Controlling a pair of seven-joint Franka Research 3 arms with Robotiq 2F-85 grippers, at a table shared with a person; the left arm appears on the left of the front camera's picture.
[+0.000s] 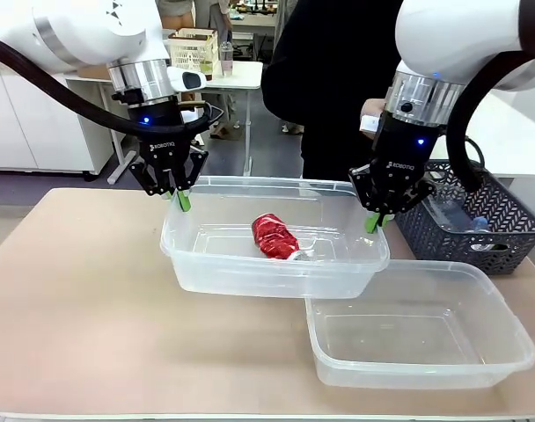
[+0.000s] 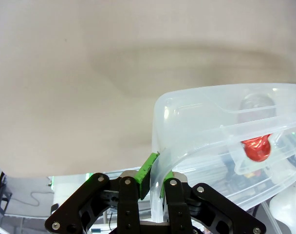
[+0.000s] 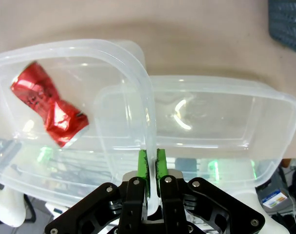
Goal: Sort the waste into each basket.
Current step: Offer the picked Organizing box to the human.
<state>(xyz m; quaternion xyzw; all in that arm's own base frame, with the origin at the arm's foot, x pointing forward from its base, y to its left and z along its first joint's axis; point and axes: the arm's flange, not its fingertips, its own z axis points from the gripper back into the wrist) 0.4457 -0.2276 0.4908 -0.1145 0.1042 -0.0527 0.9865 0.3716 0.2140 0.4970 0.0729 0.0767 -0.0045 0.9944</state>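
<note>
A clear tub (image 1: 215, 264) hangs above the table, held by both ends. My left gripper (image 1: 181, 200) is shut on its left rim and my right gripper (image 1: 374, 221) is shut on its right rim. A crushed red can (image 1: 274, 236) lies inside it. In the left wrist view the gripper (image 2: 155, 178) pinches the tub's rim (image 2: 196, 117), with the can (image 2: 257, 148) beyond. In the right wrist view the gripper (image 3: 152, 165) clamps the rim (image 3: 65, 48) of the tub with the can (image 3: 48, 109). A second clear tub (image 1: 514, 352) (image 3: 265, 97) rests empty on the table at the front right, partly under the lifted one.
A dark grey slotted basket (image 1: 505, 220) stands at the right, with a clear bottle (image 1: 448, 214) inside. A person in black (image 1: 338, 70) stands at the far side, close behind the right arm. Bare tabletop (image 1: 74, 290) lies to the left.
</note>
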